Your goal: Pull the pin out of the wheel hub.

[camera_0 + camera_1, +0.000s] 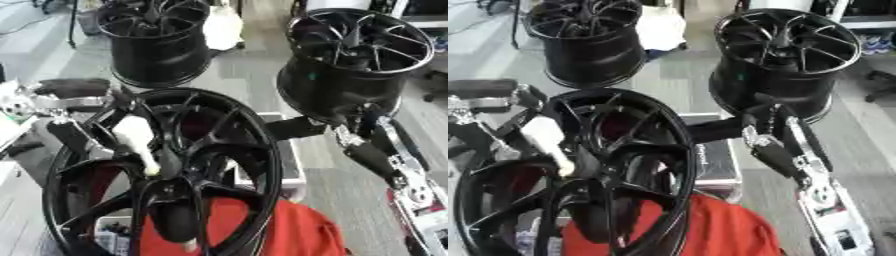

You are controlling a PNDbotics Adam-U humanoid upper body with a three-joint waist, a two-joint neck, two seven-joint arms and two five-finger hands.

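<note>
Left hand [83, 132] reached in from the left, its dark fingers closed around the white pin [136, 137]. The pin stood tilted in the centre of the near wheel hub [166, 175]. Right hand [372, 127] stretched toward the hub's right rim; whether its fingers were apart or together could not be told. Red cloth [289, 230] lay beneath the hub. Two more black wheels [785, 60] stood on the grey floor [350, 200] behind. The right eye view showed more of the right arm.

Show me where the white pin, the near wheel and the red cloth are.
white pin [137, 140]: left eye view, middle of its shaft.
near wheel [262, 150]: left eye view, right rim.
red cloth [732, 227]: right eye view, its open middle.
</note>
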